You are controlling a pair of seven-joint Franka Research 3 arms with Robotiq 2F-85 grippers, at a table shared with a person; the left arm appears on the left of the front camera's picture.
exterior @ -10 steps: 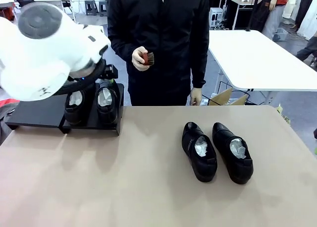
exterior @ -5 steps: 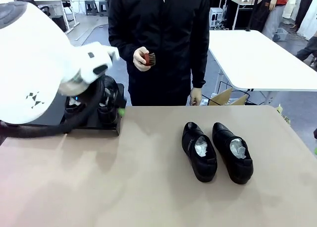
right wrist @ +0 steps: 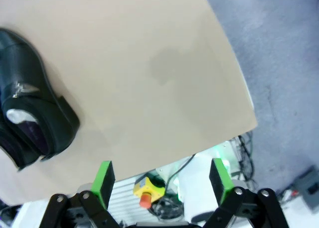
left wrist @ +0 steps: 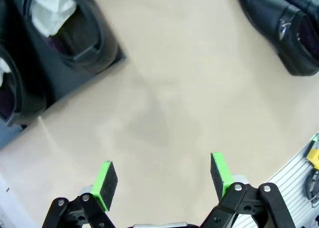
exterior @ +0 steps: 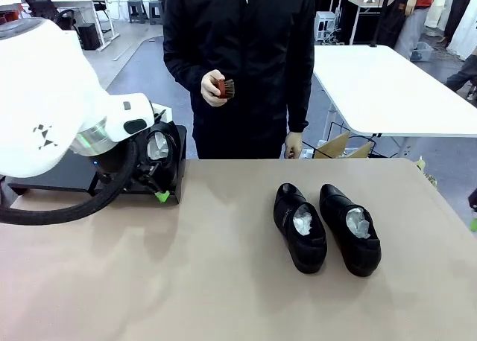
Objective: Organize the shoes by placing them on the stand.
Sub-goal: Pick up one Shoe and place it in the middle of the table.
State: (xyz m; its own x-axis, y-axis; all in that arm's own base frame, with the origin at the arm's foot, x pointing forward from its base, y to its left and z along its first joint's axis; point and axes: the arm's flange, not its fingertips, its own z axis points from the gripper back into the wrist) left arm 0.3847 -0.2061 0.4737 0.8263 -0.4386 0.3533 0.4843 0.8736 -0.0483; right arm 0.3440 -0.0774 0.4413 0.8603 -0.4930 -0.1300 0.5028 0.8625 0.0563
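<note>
Two black shoes (exterior: 299,227) (exterior: 350,229) lie side by side on the tan table at the right, white paper in their openings. Another shoe (exterior: 158,147) stands on the black stand (exterior: 52,181) at the back left, partly hidden by my left arm. In the left wrist view, two shoes (left wrist: 70,29) (left wrist: 10,88) sit on the stand (left wrist: 55,88), and the pair on the table (left wrist: 284,24) lies farther off. My left gripper (exterior: 159,193) (left wrist: 162,175) hangs open over bare table just off the stand's front corner. My right gripper (right wrist: 160,178) is open above the table's edge, with one shoe (right wrist: 30,118) off to its side.
A person in a black jacket stands at the far side, holding a small reddish-brown brush (exterior: 223,88) in one hand. A thick black cable (exterior: 67,211) loops from my left arm through the air. Below the table's edge sits a yellow and red stop button (right wrist: 144,195).
My left arm has swung round and lowered, and its gripper has come away from the shoes on the stand towards the table in front. The shoes on the table have not moved.
</note>
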